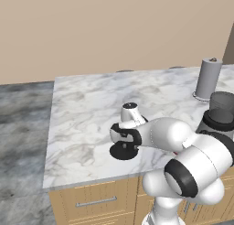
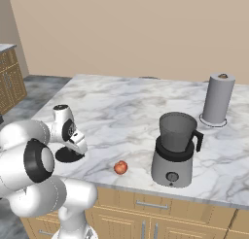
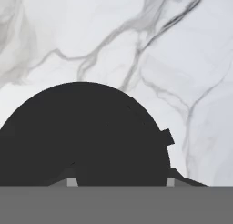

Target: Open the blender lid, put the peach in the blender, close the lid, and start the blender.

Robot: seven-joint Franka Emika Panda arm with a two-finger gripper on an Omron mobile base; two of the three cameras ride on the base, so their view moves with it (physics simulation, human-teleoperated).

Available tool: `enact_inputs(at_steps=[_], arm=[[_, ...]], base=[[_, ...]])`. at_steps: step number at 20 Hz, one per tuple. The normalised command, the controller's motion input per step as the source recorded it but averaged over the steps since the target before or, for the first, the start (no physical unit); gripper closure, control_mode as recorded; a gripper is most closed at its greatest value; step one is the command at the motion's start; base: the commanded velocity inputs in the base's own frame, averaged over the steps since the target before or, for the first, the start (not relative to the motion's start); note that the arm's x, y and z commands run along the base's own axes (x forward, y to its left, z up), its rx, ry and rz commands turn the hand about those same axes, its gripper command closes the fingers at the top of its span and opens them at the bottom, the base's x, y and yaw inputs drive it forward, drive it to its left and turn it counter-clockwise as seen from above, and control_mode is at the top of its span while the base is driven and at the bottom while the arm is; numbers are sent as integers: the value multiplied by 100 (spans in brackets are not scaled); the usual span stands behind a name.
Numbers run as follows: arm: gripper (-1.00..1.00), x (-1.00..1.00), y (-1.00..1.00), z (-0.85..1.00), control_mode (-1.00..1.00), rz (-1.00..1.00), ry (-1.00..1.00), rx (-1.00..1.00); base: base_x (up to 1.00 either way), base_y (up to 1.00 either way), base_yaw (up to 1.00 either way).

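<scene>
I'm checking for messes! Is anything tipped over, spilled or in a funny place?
Nothing's tipped or spilled. One thing is off its usual spot: the blender lid lies on the counter under the gripper, so the blender stands open. The peach waits beside it.

I see a glossy white marble counter (image 2: 126,111) with grey veins over wood-grain cabinets (image 2: 146,218). The blender lid (image 3: 86,132) looks matt black; the blender (image 2: 174,150) has a smooth silver-grey base and a dark translucent jar.
</scene>
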Motion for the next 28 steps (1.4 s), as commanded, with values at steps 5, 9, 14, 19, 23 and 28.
enact_inputs(at_steps=[5, 9, 14, 19, 23, 28], arm=[[-100, 1, 2, -26, -100, 1, 0, 0], [-100, 0, 0, 0, -100, 0, 0, 0], [-100, -12, 0, 31, -100, 0, -1, 0], [-100, -25, -8, 62, -100, 0, -5, 0], [-100, -22, -37, 45, -100, 0, -3, 0], [-100, -8, -99, 5, -100, 0, 0, 2]], base=[[0, 0, 0], [0, 0, 0], [0, 0, 0], [0, 0, 0], [0, 0, 0], [0, 0, 0]])
